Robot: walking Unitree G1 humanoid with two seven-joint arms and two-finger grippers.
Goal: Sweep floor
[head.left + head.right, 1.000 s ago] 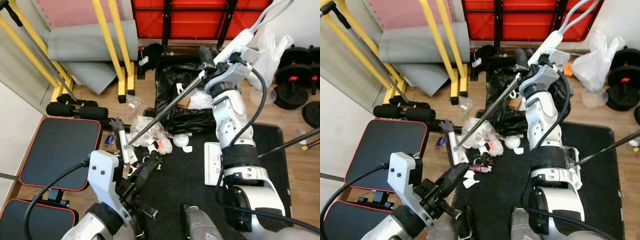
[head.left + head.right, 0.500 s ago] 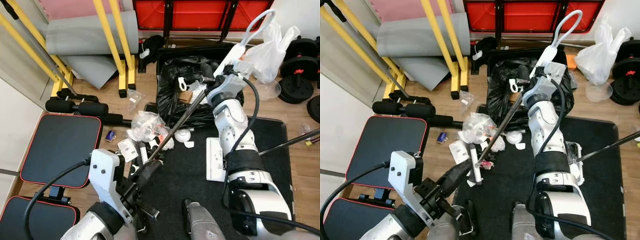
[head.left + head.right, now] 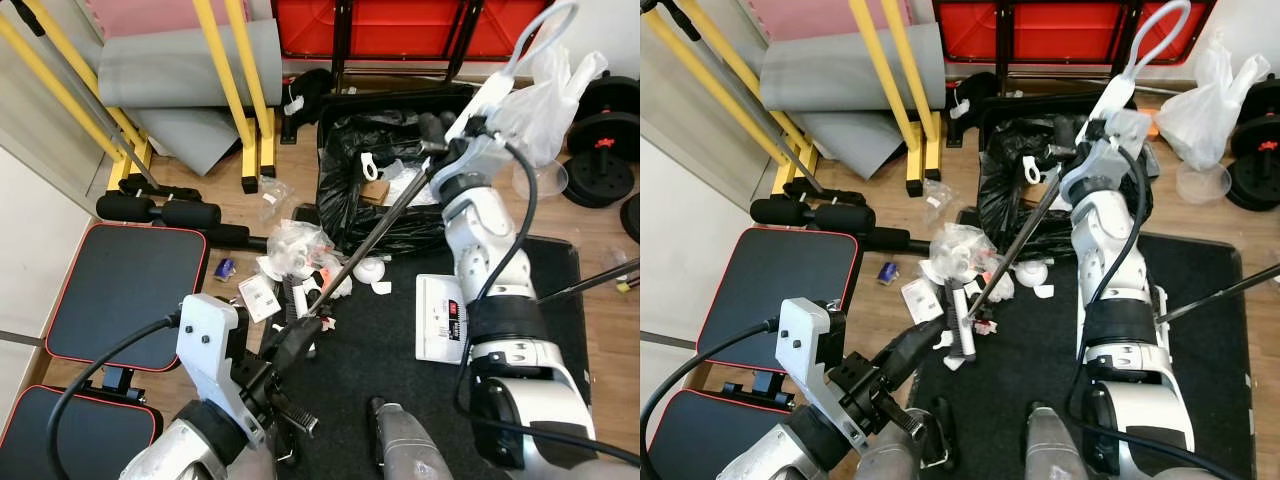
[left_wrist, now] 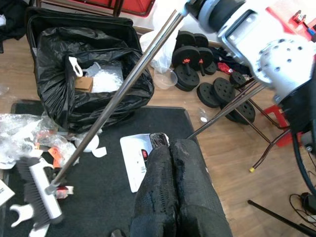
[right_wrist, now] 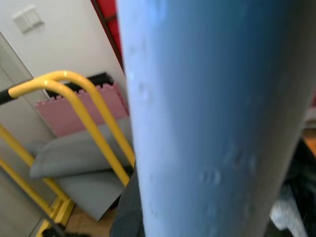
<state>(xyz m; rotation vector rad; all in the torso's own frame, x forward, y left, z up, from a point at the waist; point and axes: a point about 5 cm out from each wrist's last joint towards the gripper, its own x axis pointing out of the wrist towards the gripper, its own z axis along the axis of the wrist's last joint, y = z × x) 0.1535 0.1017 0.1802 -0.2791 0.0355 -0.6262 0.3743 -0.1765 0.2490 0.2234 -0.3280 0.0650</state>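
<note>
Hanging low in front of the body, the left gripper [image 4: 170,148] has its two black fingers pressed together with nothing between them. Just beyond it the broom head [image 3: 960,322] rests on the left edge of the black mat [image 3: 1040,350], its bristles touching a few paper scraps. From the head the metal broom handle [image 3: 375,235] rises slanted up to the right gripper [image 3: 437,150], which is closed around the top part of it. Behind the head lies the litter pile [image 3: 295,250] of crumpled plastic and paper, on the wood floor and partly on the mat. Farther is the black trash bag [image 3: 365,185], open, with waste inside.

I judge the risk is that a hard stroke scatters the light plastic sideways under the black bench [image 3: 120,290], or that the mat edge catches the bristles and the scraps stay behind. The long handle may also hit the bag or the yellow frame [image 3: 235,90]. Free room is mostly on the mat toward the white scale [image 3: 440,315]; the left side is closed by the bench and the foam rollers [image 3: 170,212]
</note>
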